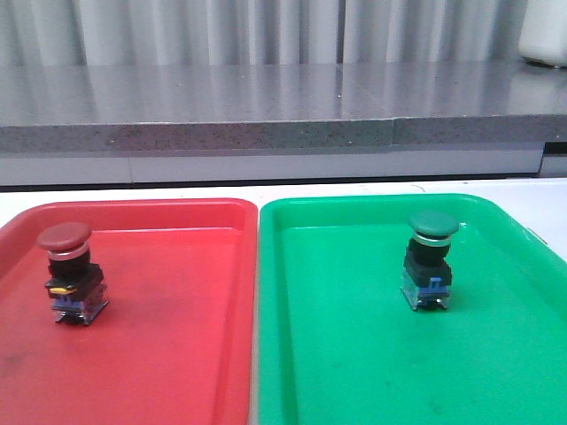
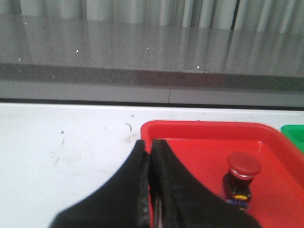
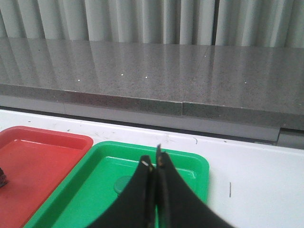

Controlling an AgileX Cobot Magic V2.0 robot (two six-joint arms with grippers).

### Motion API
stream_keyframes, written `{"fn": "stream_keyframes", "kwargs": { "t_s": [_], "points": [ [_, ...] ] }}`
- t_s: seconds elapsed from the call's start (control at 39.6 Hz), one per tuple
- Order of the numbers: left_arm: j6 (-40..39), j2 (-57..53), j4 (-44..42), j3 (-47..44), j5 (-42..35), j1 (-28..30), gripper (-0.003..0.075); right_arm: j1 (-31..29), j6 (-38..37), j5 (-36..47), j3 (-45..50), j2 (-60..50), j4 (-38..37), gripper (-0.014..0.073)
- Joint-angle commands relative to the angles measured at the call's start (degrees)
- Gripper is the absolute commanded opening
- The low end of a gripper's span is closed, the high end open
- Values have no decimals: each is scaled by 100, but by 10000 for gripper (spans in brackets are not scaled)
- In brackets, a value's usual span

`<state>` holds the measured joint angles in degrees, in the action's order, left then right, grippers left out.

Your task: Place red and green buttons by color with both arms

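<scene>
The red button (image 1: 69, 270) stands upright in the red tray (image 1: 177, 354), near its left side. It also shows in the left wrist view (image 2: 241, 179). The green button (image 1: 430, 261) stands upright in the green tray (image 1: 354, 354). In the right wrist view only its green cap (image 3: 124, 184) shows, partly hidden behind the fingers. My left gripper (image 2: 149, 145) is shut and empty, above the red tray's corner, apart from the red button. My right gripper (image 3: 154, 160) is shut and empty above the green tray (image 3: 190, 164). Neither gripper shows in the front view.
The two trays lie side by side on a white table (image 1: 549, 204). A grey stone ledge (image 1: 266, 115) runs behind the table, with curtains beyond. A white object (image 1: 542, 35) stands at the back right of the ledge.
</scene>
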<state>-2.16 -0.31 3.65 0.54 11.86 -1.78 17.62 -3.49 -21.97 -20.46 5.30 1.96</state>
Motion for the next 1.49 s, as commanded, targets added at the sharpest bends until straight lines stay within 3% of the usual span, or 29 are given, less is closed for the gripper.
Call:
{"fn": "stream_keyframes", "kwargs": {
  "t_s": [0.0,0.18,1.16,1.36,1.46],
  "points": [
    [12,-97,245,-175,-804,204,-20,-36,24,438,-149,56,-52,-125],
    [12,-97,365,-222,-730,432,-20,-36,24,438,-149,56,-52,-125],
    [12,-97,365,-222,-730,432,-20,-50,68,714,78,23,-64,-125],
    [12,-97,365,-222,-730,432,-20,-858,68,1623,1093,-35,-64,-125],
    [12,-97,365,-222,-730,432,-20,-1376,68,1662,1574,-275,-64,-125]
  ]
}}
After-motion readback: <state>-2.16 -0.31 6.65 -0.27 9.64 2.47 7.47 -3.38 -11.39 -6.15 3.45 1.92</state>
